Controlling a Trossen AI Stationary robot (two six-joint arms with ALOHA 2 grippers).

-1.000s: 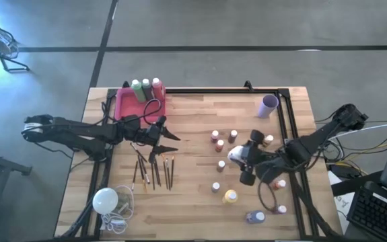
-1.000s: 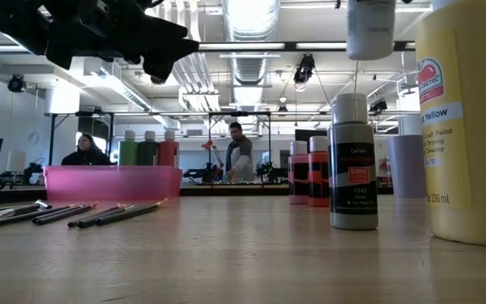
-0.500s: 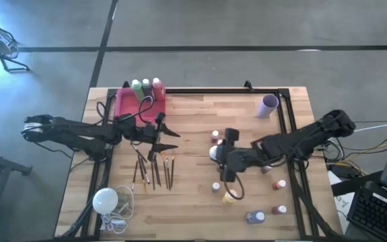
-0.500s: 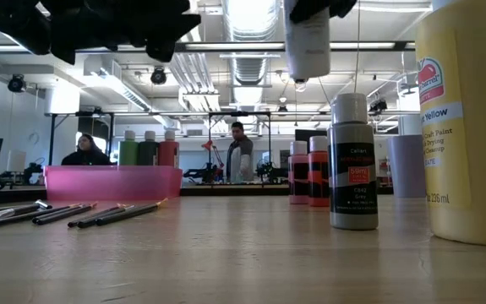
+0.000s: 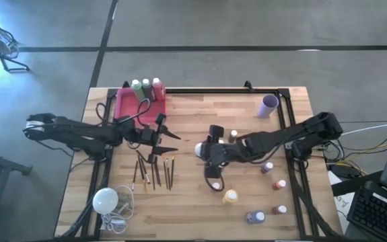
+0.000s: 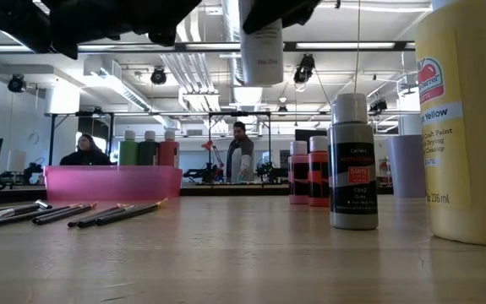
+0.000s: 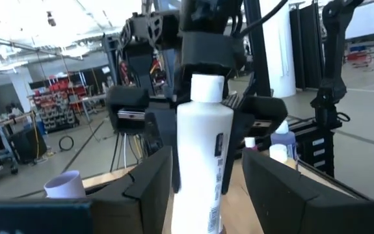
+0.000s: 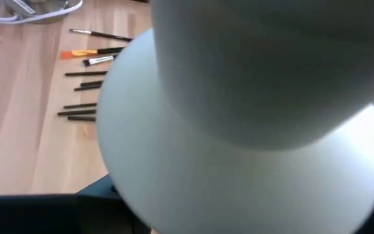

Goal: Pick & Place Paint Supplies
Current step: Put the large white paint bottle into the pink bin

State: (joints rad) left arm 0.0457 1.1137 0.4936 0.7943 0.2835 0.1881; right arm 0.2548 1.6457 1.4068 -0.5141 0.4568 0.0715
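Closest to the table's front edge sits a white round bulb point(image 5: 104, 199) with its cord, over on the left corner, and along the front right there's a big yellow paint bottle point(image 5: 230, 196) plus a few small bottles point(image 5: 254, 216) scattered beside it.

A bit further in, the dark paintbrushes point(image 5: 154, 171) lie in a loose row on the wood, roughly under the left gripper point(image 5: 173, 140). That claw hangs above the table with its fingers spread and nothing between them, pointing toward the middle.

Right in front of it, mid-table, the right gripper point(image 5: 203, 150) is pinching a white paint bottle point(image 7: 200, 172) and holding it up in the air, clear of the tabletop. From the left wrist view you see the bottle upright, white cap on top, clamped by dark fingers on both sides.

Behind that, some small reddish bottles point(image 6: 308, 171) stand together, with a grey one point(image 6: 352, 163) nearer.

At the back left is the pink tray point(image 5: 122, 105) with three bottles point(image 5: 146, 86) standing at its far end. A lilac cup point(image 5: 268, 105) sits at the back right.

Beyond the table, a person point(image 6: 240, 154) stands in the room.
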